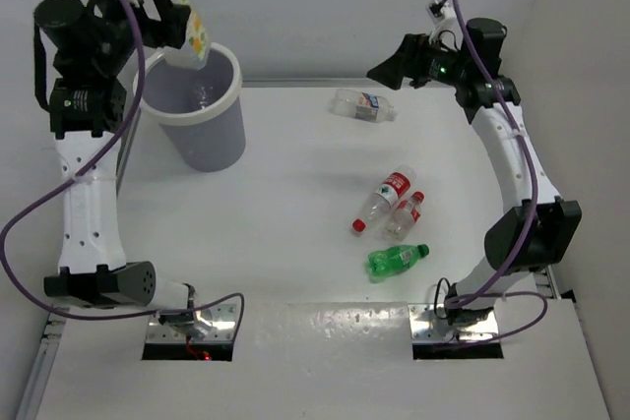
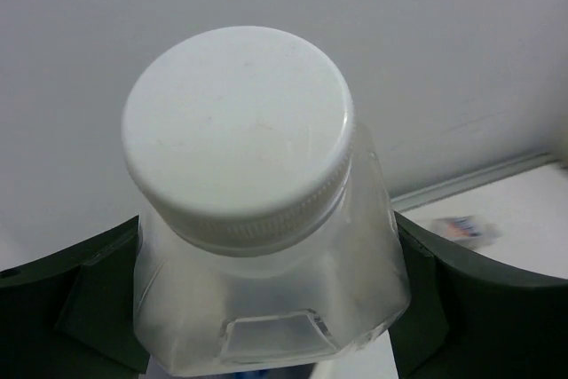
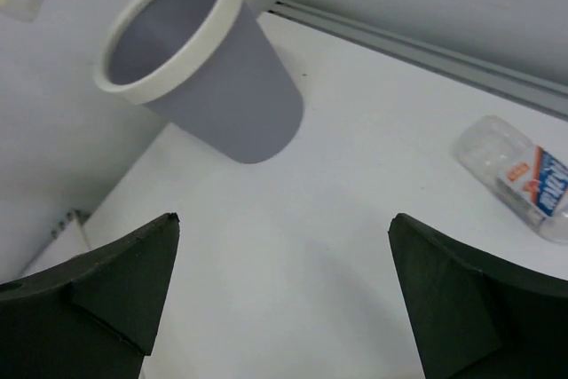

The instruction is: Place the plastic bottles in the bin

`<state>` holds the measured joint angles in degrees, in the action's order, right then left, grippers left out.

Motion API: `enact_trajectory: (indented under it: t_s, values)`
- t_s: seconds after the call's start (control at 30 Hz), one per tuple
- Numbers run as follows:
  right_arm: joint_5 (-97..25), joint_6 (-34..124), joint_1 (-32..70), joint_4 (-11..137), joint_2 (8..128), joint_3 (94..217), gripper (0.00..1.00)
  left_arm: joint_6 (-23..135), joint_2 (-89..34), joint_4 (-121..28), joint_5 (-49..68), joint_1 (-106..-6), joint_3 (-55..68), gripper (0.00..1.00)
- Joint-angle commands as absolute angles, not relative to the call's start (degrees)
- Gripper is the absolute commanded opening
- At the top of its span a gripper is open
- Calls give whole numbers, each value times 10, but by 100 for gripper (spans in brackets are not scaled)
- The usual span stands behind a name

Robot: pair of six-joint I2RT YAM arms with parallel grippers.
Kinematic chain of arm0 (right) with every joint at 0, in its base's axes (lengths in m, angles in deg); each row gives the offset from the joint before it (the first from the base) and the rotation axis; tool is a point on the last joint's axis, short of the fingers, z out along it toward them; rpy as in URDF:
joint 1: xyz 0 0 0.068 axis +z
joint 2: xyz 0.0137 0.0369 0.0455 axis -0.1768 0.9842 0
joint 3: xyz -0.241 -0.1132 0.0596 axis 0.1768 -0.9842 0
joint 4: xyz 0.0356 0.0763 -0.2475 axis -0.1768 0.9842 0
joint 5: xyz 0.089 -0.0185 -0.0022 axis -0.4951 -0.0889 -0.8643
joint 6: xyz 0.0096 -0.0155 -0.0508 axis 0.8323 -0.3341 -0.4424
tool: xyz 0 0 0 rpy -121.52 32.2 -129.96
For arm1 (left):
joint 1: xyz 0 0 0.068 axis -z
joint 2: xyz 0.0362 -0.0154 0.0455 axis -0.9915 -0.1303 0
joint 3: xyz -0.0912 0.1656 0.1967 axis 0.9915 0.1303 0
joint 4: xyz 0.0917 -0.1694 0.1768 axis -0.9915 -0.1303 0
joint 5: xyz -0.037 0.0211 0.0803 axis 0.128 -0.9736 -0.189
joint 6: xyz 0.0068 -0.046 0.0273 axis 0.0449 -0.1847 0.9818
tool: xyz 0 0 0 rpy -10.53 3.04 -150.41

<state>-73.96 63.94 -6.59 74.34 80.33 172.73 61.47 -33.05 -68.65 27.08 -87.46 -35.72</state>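
**Five bottles in view; one clamped over the bin**

Materials and shapes. The left gripper (image 2: 266,246) is clamped on the held bottle (image 2: 266,317). This is clear, soft-looking plastic with faceted shoulders and a ribbed white cap (image 2: 238,126). The dark matte fingers (image 2: 75,308) press against both of its flanks. From the top view we see a yellow-green label on it. It hangs tilted over the far side of the rim of the bin (image 1: 207,135).

The bin is round, tapered, smooth grey-lavender plastic with a thick white rim.

The right gripper (image 3: 284,219) has its fingers spread wide with nothing between them. It is raised over the far part of the table (image 1: 276,243).

Near it the blue-white bottle (image 1: 364,105) lies on its side, clear, with a blue-and-white label.

Mid-table, the larger red-label bottle (image 1: 384,199) and the smaller red-label bottle (image 1: 406,213) lie side by side. Both are clear with red caps, and we cannot tell whether they touch.

The green bottle (image 1: 397,260) lies just beside them, nearer the arm bases.

Surface and room. The table is white, smooth and matte. Pale grey walls (image 1: 315,7) close it in. A light rail (image 3: 417,51) runs along the far edge. Shiny metal plates (image 1: 212,320) sit under the bases, and purple cables (image 1: 138,66) loop along both arms.

Containers. From the top view we see faint glints low inside the bin but cannot tell what they are. The right wrist view shows only its dark inner wall.
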Motion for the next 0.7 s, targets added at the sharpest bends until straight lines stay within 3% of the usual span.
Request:
enact_trajectory:
  t_s: [0.0,0.13,0.2,0.27,0.37,0.4,0.43,0.5,0.67]
  values:
    - [-654,520,-59,826,826,1784,100,727,-345,-756,30,-887,-265,10]
    - [-590,475,-53,843,871,1820,100,727,-316,-684,30,-901,-157,13]
    - [-568,452,-50,859,888,1855,100,726,-316,-658,30,-901,-130,22]
    - [-570,427,-50,872,924,1874,100,719,-333,-658,36,-901,-130,24]
    - [-571,352,-45,913,975,1950,100,705,-356,-664,38,-901,-124,41]
    - [-574,333,-43,919,994,1974,100,705,-356,-664,38,-901,-124,52]
    - [-578,315,-41,942,1011,1983,100,697,-361,-664,38,-901,-124,77]
    - [-623,217,-41,962,1031,2013,100,691,-361,-669,52,-901,-130,100]
    - [-652,-37,-28,1046,1074,1997,100,670,-361,-682,147,-901,-154,100]
